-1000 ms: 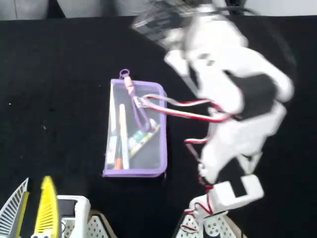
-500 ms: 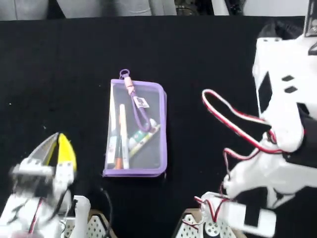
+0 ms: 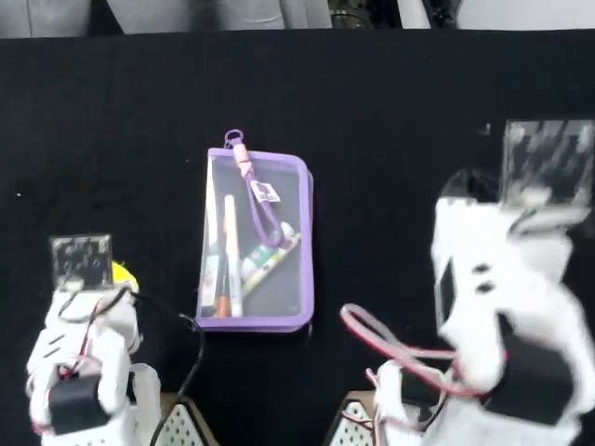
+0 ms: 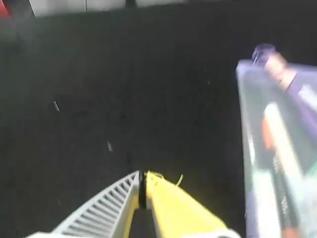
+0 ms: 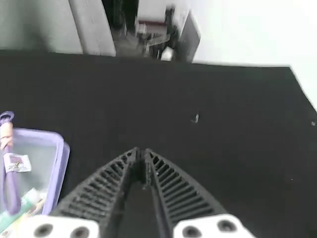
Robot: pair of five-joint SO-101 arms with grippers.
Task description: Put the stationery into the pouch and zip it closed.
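The left gripper [image 4: 143, 181] had its yellow and white fingers pressed together on nothing, above the table [image 3: 400, 121] near one long side of the pouch [image 3: 257, 240]. The right gripper [image 5: 141, 158] had its black fingers likewise together and empty, off the pouch's other side and farther away. The clear, purple-edged pouch lay flat between the two arms with pens [image 3: 228, 251] inside, a pink pull [image 3: 242, 158] at its far corner, a purple strap [image 3: 263, 218] running from that pull down its middle, and by the strap a small white tag [image 3: 267, 193] whose print was too small to read.
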